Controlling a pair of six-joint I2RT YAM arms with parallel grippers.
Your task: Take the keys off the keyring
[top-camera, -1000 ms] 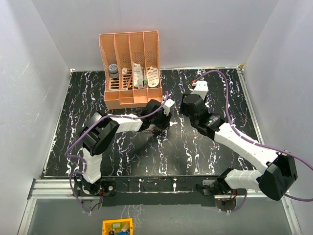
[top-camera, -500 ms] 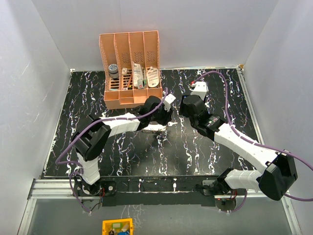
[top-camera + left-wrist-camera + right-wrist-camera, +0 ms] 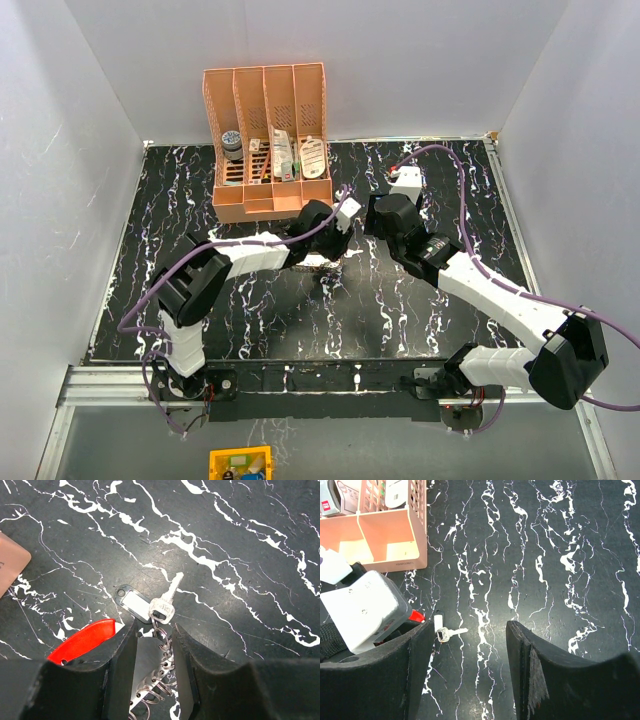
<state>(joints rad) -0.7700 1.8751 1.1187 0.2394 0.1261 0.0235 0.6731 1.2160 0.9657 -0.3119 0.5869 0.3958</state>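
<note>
The keys are a flat silvery plate with wire rings (image 3: 150,670), one silver toothed key (image 3: 165,602) and a bright red part (image 3: 85,639). A dark-framed tag with a white label (image 3: 132,602) lies beside the key. My left gripper (image 3: 153,627) is part open over the plate and rings, low over the table; the key and tag lie just ahead of its fingertips. In the top view the left gripper (image 3: 330,235) sits over the silvery bunch (image 3: 320,258). My right gripper (image 3: 467,630) is open and empty above the table, with the key (image 3: 447,632) by its left finger.
A peach slotted organizer (image 3: 268,140) holding bottles and packets stands at the back, just behind the left gripper; its corner shows in the right wrist view (image 3: 385,535). The two wrists are close together mid-table. The black marbled table (image 3: 440,200) lies bare to the right.
My left gripper has risen a little, and the silvery bunch now shows below it. The right arm has barely moved.
</note>
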